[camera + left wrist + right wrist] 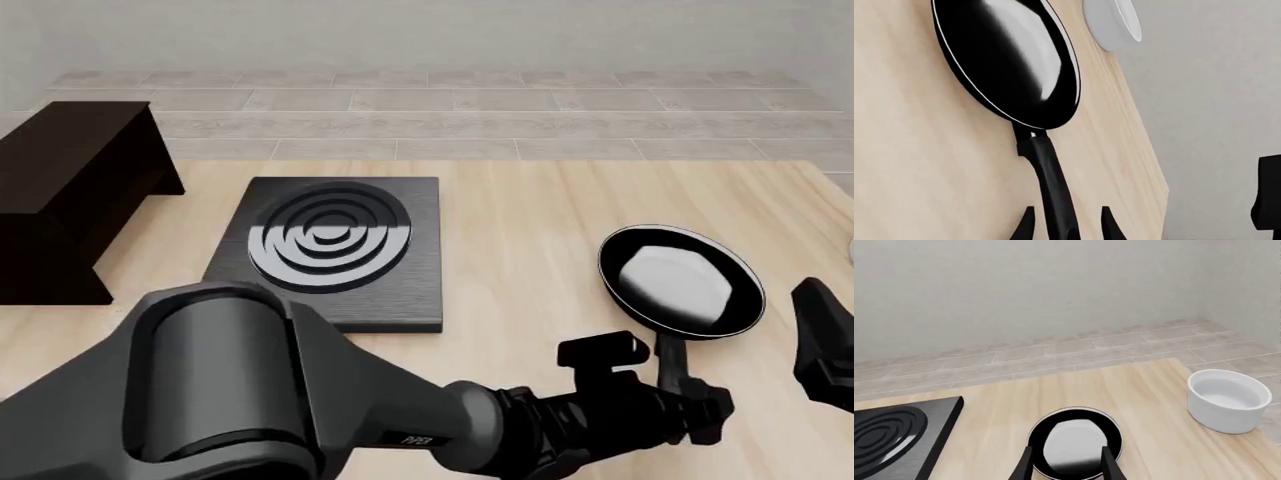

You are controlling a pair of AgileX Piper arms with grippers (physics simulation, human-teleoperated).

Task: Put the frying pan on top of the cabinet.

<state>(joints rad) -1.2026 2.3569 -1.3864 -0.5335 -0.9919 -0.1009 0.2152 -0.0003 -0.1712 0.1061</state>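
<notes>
The frying pan (681, 278) lies flat on the wooden table at the right, with its pale inside up and its long black handle (671, 365) pointing toward the near edge. My left gripper (1066, 221) reaches across from the left and straddles the handle (1047, 170). It is open, and a gap shows on each side of the handle. In the front view the left gripper (694, 408) sits at the handle's near end. My right gripper (1065, 462) is open and empty, hovering to the right of the pan (1074, 442). The dark cabinet (67, 170) stands at the far left.
A black stove plate (334, 250) with concentric rings lies between the cabinet and the pan. A white bowl (1227, 400) stands to the right of the pan near the table's right edge. The right arm (821, 345) enters at the right edge.
</notes>
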